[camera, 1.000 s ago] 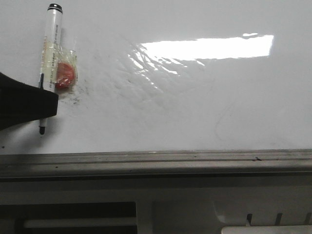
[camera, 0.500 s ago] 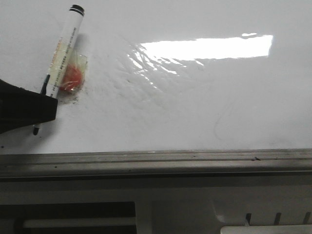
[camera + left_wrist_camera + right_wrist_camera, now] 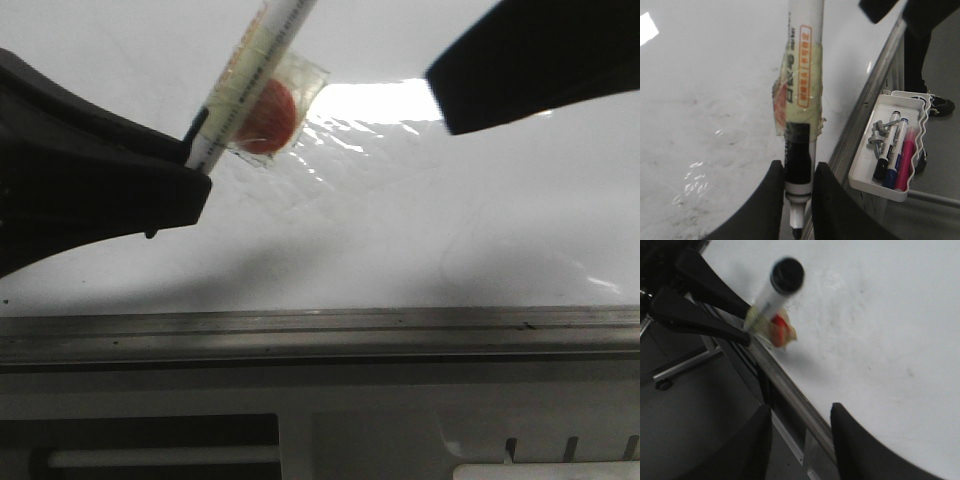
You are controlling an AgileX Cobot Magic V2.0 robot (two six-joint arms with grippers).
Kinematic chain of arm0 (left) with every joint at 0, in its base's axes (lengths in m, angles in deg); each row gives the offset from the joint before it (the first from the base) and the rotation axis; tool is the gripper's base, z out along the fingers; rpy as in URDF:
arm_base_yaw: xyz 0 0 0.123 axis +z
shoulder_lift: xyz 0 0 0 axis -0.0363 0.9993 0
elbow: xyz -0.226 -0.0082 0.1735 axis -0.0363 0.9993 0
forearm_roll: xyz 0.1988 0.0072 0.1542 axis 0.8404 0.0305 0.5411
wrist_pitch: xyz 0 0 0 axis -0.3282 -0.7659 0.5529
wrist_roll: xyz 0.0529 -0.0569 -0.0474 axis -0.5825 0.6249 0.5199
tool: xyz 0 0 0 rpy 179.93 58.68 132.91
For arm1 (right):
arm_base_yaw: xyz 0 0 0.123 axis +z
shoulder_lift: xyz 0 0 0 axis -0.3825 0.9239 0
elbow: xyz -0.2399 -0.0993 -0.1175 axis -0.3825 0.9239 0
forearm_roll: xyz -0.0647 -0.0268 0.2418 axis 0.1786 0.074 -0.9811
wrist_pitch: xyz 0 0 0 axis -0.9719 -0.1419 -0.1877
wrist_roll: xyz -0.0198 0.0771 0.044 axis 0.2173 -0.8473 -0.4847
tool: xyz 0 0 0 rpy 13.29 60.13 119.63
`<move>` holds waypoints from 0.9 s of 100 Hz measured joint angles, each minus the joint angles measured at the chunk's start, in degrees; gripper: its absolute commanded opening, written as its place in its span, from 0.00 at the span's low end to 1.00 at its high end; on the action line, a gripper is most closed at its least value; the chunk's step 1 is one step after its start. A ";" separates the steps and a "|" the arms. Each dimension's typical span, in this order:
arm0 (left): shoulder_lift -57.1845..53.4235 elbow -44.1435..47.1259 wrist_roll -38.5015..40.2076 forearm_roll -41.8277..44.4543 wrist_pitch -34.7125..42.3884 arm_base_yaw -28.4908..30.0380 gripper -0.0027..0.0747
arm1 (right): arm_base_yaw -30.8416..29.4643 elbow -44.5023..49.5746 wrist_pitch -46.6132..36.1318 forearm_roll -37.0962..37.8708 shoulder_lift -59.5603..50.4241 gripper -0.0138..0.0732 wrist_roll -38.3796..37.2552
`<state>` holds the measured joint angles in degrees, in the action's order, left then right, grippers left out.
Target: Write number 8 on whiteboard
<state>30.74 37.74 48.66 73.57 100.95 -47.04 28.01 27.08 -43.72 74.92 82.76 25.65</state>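
Front view: my left tool (image 3: 170, 185) clamps the white marker pen with yellowed tape and a red blob (image 3: 243, 88) partway along it, barrel tilted up to the right, above the glossy white whiteboard (image 3: 400, 230) with its grey metal edge rail (image 3: 320, 335). I see no number 8 on the board, only faint smudges, so writing looks not yet begun. The right tool (image 3: 530, 65) hangs over the board's upper right; this view shows its black finger.

Left wrist view: both black fingers (image 3: 762, 200) pinch the pen's black collar, nib pointing down past them, which I judge suits pressing it to the board. Beside the rail, a white plastic tray (image 3: 862, 172) holds a black marker, a blue marker, a pink marker and a metal bolt.

Right wrist view: the right tool's fingers (image 3: 752, 440) stand apart, holding nothing.
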 measured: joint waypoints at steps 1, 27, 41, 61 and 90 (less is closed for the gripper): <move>0.00 -0.05 0.00 0.83 0.00 0.00 0.01 | 0.15 -0.34 0.00 0.00 0.23 0.51 0.00; 0.00 -0.15 0.00 7.31 -0.82 0.00 0.01 | 2.23 -4.27 -0.53 -3.40 6.08 0.51 0.28; 0.00 -0.15 0.00 8.36 -0.82 0.00 0.01 | 2.34 -6.09 -0.86 -5.08 8.97 0.50 0.28; 0.00 -0.15 0.00 8.69 -0.82 -0.07 0.01 | 2.34 -8.05 -1.00 -5.61 12.30 0.32 0.28; 0.00 -0.29 0.14 11.38 -1.45 -0.07 0.16 | 2.93 -8.27 -0.88 -7.54 12.79 0.08 0.32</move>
<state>30.74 37.46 48.79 84.95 99.50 -47.11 30.94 18.81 -44.61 67.38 95.56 25.97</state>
